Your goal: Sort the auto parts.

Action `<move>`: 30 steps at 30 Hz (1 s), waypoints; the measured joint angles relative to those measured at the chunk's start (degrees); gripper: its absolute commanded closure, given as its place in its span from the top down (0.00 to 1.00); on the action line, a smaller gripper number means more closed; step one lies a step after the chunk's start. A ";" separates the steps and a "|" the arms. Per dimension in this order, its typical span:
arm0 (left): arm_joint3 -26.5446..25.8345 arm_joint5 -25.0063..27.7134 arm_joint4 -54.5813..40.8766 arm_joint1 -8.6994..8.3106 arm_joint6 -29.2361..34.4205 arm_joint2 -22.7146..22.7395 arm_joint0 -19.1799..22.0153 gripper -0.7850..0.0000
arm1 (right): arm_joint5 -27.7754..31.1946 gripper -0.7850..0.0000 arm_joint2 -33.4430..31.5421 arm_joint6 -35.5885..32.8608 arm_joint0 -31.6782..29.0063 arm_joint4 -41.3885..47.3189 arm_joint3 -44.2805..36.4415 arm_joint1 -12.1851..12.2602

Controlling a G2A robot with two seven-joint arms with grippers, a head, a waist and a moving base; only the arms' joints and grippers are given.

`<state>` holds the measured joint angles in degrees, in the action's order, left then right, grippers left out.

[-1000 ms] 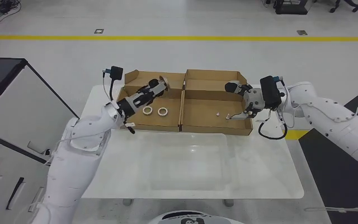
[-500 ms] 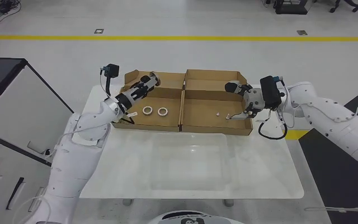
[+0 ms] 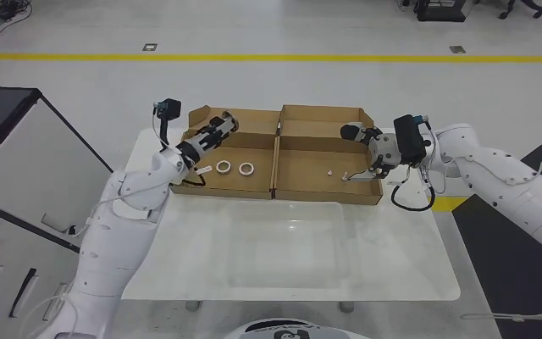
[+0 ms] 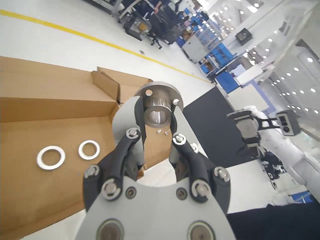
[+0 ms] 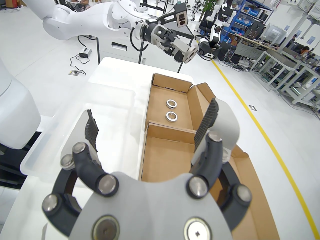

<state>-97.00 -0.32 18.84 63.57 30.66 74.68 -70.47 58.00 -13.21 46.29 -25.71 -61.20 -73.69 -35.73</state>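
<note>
White table (image 3: 398, 254), yellow floor line (image 3: 271, 58); left jaws clamp flanged bushing (image 4: 156, 108), right jaws wide; maybe screws (image 3: 345, 177) in box (image 3: 305, 182).

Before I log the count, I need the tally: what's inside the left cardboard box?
Two metal rings lie flat and apart on the box floor. In the top view the left gripper, holding a flanged part, covers one corner.

Glossy white shells clad the left arm (image 3: 140, 191) and right arm (image 3: 483, 161), each ending in a grey-plated gripper, left gripper (image 4: 156, 112) and right gripper (image 5: 151, 107), with black linkages, silver screws (image 5: 107, 184), ribbed black pads (image 5: 206, 121), and a black cable (image 3: 412, 197) looping at the right wrist's six o'clock.
</note>
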 measured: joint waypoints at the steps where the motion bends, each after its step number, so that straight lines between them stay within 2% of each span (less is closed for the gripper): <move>1: 0.61 -2.50 2.08 0.05 0.40 -0.72 0.67 0.00 | 0.00 1.00 0.00 0.00 0.00 0.00 0.00 0.00; 7: 4.63 -14.42 11.66 0.63 3.08 -5.47 4.80 0.00 | 0.00 1.00 0.00 0.00 0.00 0.00 0.00 0.00; 16: 10.92 -25.94 17.87 1.76 7.80 -10.34 10.31 0.00 | 0.00 1.00 0.00 0.00 0.00 0.00 0.00 0.00; 22: 16.29 -31.50 20.00 2.64 9.59 -12.59 13.69 0.00 | 0.00 1.00 0.00 0.00 0.00 0.00 0.00 0.00; 30: 21.95 -35.72 22.36 3.68 11.75 -15.15 16.98 0.00 | 0.00 1.00 0.00 0.00 0.00 0.00 0.00 0.00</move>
<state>-75.05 -36.04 41.20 67.25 42.41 59.53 -53.49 58.00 -13.21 46.29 -25.71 -61.20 -73.69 -35.73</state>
